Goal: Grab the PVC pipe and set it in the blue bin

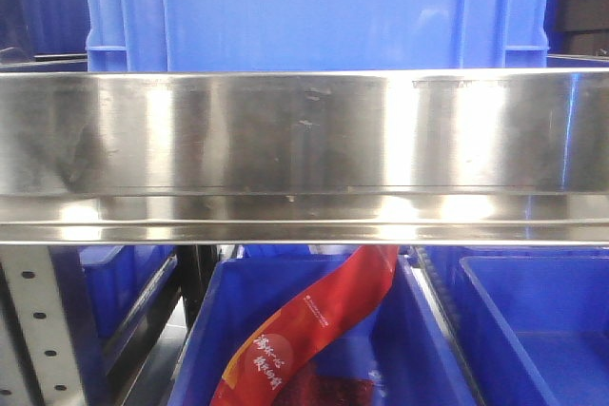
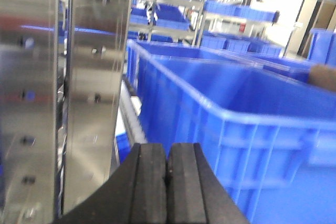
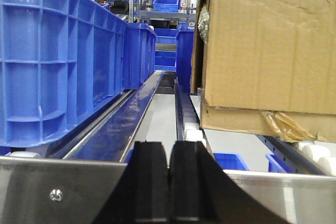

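Observation:
No PVC pipe shows in any view. A large blue bin (image 1: 314,7) stands on the steel shelf rail (image 1: 304,154) in the front view, and lower blue bins (image 1: 314,330) sit under it. My left gripper (image 2: 167,153) is shut with nothing between its black pads, beside a big blue bin (image 2: 252,129) and a steel upright (image 2: 94,77). My right gripper (image 3: 168,150) is also shut and empty, just behind a steel rail (image 3: 58,187), with a tall blue bin (image 3: 52,56) to its left. Neither gripper appears in the front view.
A cardboard box (image 3: 262,51) sits on roller tracks at the right of the right wrist view. A red packet (image 1: 314,330) lies in the lower middle bin. More shelving with blue bins (image 2: 231,19) fills the background.

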You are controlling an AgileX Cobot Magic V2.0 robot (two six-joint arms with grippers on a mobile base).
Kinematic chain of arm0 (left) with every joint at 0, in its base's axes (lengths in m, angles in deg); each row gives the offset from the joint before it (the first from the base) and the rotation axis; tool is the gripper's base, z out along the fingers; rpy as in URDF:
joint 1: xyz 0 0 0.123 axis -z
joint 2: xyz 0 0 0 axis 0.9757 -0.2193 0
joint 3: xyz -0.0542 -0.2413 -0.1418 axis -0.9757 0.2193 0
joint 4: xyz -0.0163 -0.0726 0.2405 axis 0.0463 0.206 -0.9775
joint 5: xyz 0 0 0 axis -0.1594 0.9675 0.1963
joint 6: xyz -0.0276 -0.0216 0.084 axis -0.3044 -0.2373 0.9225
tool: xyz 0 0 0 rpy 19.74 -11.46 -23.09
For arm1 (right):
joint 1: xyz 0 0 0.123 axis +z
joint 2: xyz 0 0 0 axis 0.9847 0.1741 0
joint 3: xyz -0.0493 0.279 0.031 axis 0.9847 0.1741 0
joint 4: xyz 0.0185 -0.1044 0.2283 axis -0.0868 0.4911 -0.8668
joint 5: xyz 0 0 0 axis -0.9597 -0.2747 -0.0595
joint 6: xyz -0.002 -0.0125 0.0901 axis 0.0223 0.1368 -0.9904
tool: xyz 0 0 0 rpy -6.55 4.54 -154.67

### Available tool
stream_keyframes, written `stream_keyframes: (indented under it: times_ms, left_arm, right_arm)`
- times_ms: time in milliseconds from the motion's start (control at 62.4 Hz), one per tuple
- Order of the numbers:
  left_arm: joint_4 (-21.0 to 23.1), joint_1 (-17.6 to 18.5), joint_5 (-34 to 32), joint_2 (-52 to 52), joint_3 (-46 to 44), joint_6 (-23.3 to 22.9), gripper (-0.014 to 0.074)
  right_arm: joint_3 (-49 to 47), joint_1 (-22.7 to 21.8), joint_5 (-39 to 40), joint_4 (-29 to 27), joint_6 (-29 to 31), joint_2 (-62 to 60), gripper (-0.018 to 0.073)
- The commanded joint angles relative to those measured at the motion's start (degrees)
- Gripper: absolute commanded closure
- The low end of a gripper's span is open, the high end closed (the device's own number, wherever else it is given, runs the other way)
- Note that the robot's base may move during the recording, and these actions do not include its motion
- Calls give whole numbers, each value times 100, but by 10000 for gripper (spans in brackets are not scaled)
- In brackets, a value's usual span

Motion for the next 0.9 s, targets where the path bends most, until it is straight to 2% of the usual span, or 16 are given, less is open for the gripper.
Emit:
stream_keyframes:
  times_ms: [0, 273, 545, 737, 818, 882]
  left_arm:
    - [-66, -36, -154, 225, 276, -43, 707]
    - [-452, -36, -209, 1473, 1786, -43, 707]
    - [-741, -82, -187, 2793, 2794, -43, 707]
    - [-668, -661, -159, 2793, 3033, -43, 707]
    - [-429, -964, -534, 2793, 3249, -43, 707]
    - [-209, -1223, -1117, 2793, 3381, 1, 707]
  right_arm:
    - [12, -38, 85, 18, 47, -16, 728]
    - [12, -38, 85, 18, 47, -16, 728]
    - [12, -38, 85, 18, 47, -16, 728]
    - [12, -38, 85, 18, 47, -16, 728]
    - [12, -38, 85, 18, 47, -16, 728]
    - [12, -38, 85, 18, 47, -16, 728]
